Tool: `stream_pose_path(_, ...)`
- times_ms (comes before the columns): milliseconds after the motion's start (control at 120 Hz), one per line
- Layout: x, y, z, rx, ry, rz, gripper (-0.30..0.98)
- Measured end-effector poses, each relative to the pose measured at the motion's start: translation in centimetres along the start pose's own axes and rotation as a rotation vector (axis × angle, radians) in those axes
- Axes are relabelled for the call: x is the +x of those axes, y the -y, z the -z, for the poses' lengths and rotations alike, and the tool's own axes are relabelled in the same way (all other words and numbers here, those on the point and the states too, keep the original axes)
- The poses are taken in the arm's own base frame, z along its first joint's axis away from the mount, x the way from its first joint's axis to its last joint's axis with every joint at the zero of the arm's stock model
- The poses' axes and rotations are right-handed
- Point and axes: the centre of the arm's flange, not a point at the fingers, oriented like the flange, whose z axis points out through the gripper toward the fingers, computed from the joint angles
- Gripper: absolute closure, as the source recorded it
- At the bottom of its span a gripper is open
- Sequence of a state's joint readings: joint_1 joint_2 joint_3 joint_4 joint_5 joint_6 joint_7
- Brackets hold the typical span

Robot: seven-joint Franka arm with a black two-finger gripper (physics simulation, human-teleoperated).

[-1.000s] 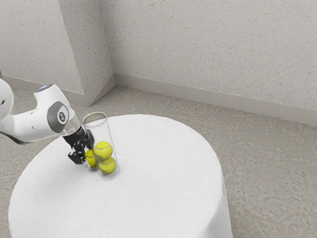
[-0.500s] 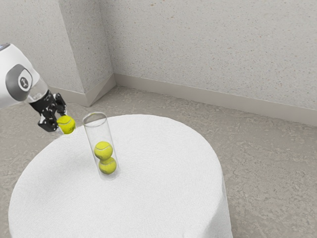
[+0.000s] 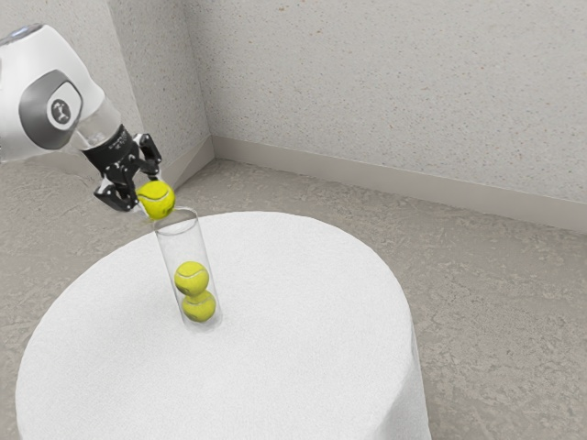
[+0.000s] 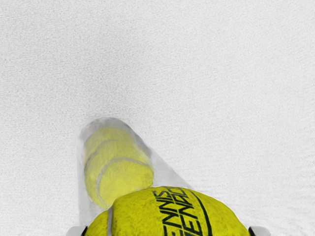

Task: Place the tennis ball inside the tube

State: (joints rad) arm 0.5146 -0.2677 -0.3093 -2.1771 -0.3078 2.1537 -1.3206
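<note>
While one held tennis ball [image 3: 158,200] is being pinched between the two fingers of one gripper [image 3: 149,194], it is being positioned near the open top of one clear tube [image 3: 181,247]. Inside the tube, one upper ball [image 3: 192,278] and one lower ball [image 3: 199,307] (two in all, stacked) are being contained. The upright tube is being supported by one round, white-covered table [image 3: 303,316].

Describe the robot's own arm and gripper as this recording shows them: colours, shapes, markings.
The smooth, rounded white arm carries a dark grey oval joint cover with a round white badge bearing a dark emblem. The black two-finger gripper has angular, jointed finger linkages.
</note>
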Motion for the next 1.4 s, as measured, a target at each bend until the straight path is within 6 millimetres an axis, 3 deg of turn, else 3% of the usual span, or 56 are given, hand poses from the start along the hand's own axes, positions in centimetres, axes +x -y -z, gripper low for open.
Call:
stream_pose_path(258,-4.0,-1.0,0.1,0.003,0.014,-0.087,0.46)
stream_pose_path(617,-4.1,-1.0,-0.6,0.015,0.015,-0.1,0.48)
stream_pose_path(825,-4.0,-1.1,-0.1,-0.002,0.013,-0.101,0.19)
stream_pose_path(1033,-4.0,-1.1,0.5,-0.014,0.009,-0.105,0.07)
stream_pose_path(1100,-4.3,-1.0,1.8,-0.003,0.009,-0.113,0.05)
stream_pose_path(1200,-6.6,-2.4,6.2,0.024,-0.031,-0.253,0.03)
stream_pose_path(1233,-7.6,-2.4,6.7,0.05,-0.052,-0.324,0.03)
stream_pose_path(1283,-11.8,-2.3,7.3,0.091,-0.117,-0.5,0.02)
stream_pose_path(1317,-13.4,-2.6,8.0,0.111,-0.141,-0.602,0.02)
stream_pose_path(1367,-14.8,-3.0,8.6,0.14,-0.138,-0.73,0.02)
stream_pose_path(1400,-14.5,-3.0,9.2,0.151,-0.117,-0.793,0.01)
